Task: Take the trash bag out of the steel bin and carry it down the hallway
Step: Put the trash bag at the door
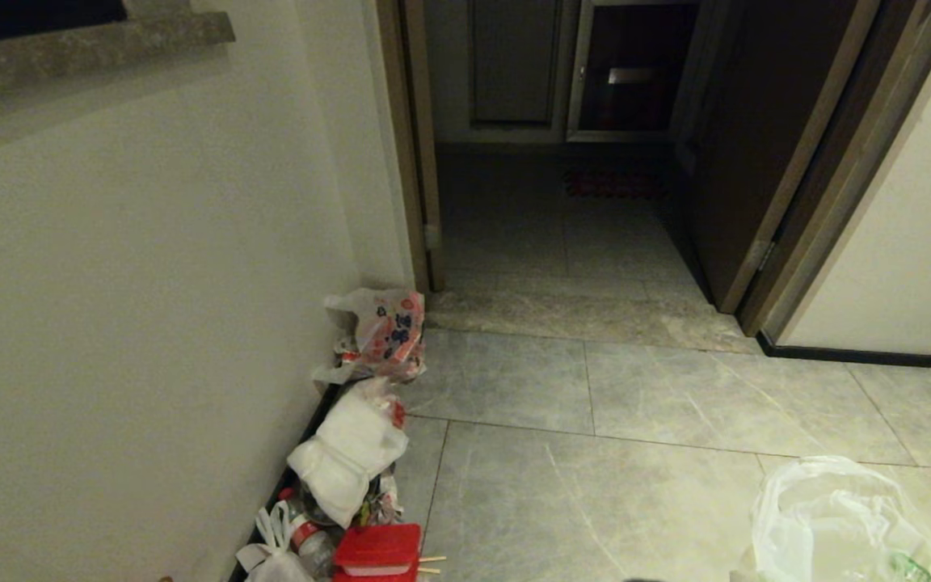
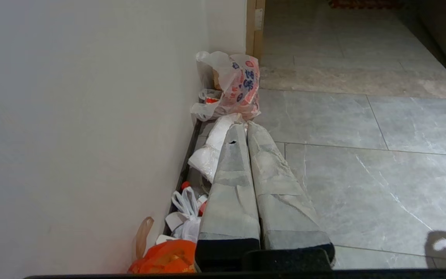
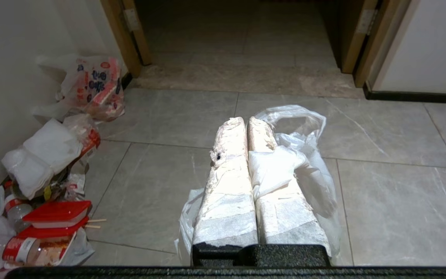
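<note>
Holding the trash bag [image 3: 296, 162], the right gripper [image 3: 246, 121] had its fingers pressed tight together on the thin plastic, likely so it could be carried along the hallway [image 1: 635, 404]. Only the left wrist view showed the left gripper [image 2: 242, 126], closed on nothing, and an orange bag [image 2: 165, 257].

Blue characters on the printed bag [image 2: 240, 83] are illegible.
</note>
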### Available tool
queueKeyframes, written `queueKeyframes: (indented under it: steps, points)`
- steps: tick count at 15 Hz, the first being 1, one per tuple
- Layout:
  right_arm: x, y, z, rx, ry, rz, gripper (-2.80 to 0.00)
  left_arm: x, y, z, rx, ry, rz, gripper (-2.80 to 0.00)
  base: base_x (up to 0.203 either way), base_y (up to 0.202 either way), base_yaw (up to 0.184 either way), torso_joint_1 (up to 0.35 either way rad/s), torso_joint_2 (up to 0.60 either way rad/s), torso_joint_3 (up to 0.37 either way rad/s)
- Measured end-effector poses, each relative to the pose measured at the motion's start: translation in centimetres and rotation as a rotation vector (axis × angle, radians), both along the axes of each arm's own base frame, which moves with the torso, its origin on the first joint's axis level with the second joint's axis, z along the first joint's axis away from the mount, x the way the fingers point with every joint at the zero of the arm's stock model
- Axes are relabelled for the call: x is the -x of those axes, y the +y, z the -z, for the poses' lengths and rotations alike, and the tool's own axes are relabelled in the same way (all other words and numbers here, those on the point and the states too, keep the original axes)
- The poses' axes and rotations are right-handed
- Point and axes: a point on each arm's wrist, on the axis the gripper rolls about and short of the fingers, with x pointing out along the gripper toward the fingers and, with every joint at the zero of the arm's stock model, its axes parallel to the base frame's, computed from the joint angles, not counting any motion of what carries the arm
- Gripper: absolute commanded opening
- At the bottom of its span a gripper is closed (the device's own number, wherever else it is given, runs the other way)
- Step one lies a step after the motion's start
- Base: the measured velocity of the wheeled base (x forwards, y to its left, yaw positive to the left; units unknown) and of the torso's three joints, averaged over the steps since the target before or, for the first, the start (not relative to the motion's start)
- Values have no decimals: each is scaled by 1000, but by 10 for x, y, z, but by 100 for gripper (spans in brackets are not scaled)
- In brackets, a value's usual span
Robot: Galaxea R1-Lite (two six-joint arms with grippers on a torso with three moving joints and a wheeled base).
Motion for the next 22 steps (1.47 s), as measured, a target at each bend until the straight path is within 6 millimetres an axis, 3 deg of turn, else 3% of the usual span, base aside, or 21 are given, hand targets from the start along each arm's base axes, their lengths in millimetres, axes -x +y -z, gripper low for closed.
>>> queueKeyframes:
  steps: [10,22]
  points:
    - [0,0,0,1,-1,0,-280,0,0,0,1,0,1,-280,0,0,0,0,0,0]
    - [0,0,0,0,-1,0,-280,0,0,0,2,0,0,-280,0,-10,168,2,4,3]
